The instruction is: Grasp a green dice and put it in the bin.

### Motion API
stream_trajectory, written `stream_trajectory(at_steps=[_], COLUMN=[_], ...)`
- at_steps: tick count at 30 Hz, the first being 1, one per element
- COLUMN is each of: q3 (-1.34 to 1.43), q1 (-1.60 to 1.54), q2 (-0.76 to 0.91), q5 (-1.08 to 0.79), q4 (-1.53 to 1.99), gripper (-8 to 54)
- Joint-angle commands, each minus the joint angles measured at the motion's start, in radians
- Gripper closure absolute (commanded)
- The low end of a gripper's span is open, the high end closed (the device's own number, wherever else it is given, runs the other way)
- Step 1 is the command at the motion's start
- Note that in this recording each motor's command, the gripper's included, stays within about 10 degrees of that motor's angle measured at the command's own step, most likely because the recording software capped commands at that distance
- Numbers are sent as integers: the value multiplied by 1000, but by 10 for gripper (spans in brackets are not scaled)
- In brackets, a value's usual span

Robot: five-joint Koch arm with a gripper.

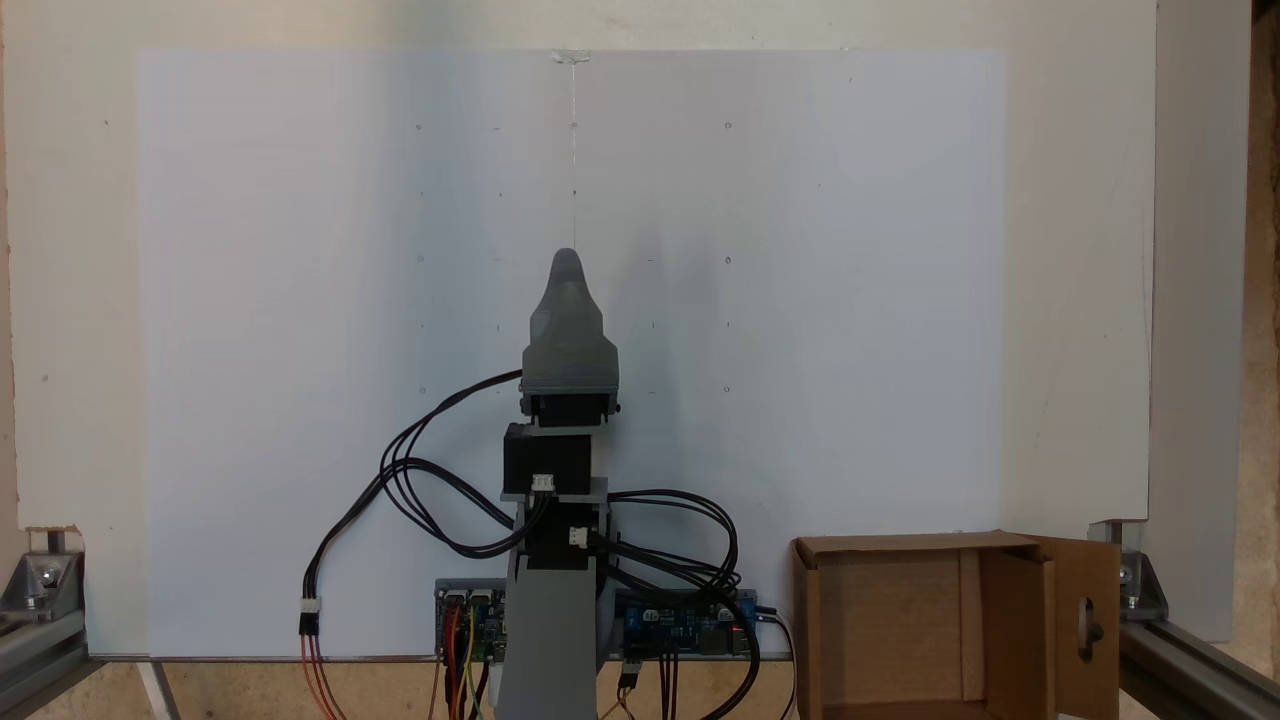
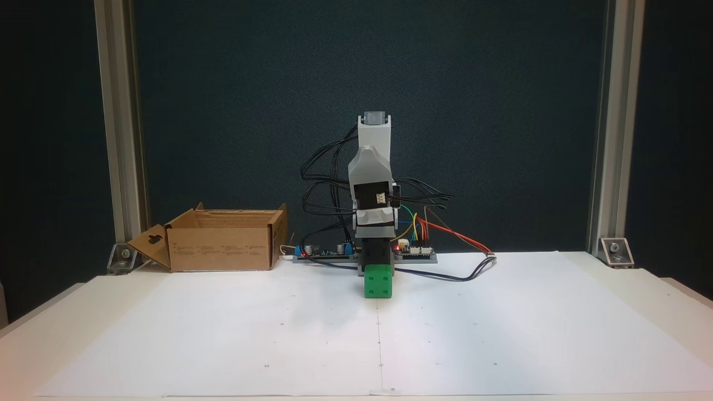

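The green dice (image 2: 379, 281) rests on the white sheet (image 2: 223, 334) at the table's middle, directly in front of the folded arm (image 2: 373, 184). From the other fixed view, the grey gripper (image 1: 567, 264) points away from the base and covers the spot where the dice lies, so the dice is hidden there. Its jaws lie one behind the other, and I cannot tell whether they hold the dice. The bin (image 1: 1085, 620) (image 2: 223, 248), an open brown cardboard box with a keyhole-cut flap, stands beside the arm's base.
Controller boards (image 1: 690, 620) (image 2: 415, 252) and looping black cables (image 1: 420, 500) sit around the arm's base. Coloured wires (image 2: 451, 234) trail onto the sheet. Aluminium frame posts (image 2: 120, 128) stand at the table's back corners.
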Motion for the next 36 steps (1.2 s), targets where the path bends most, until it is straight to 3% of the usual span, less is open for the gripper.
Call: stream_trajectory(at_steps=[1, 36], q3=[48, 48], q1=[-8, -8], q2=[106, 106], q5=[-133, -144], q4=[26, 12], gripper=[10, 10])
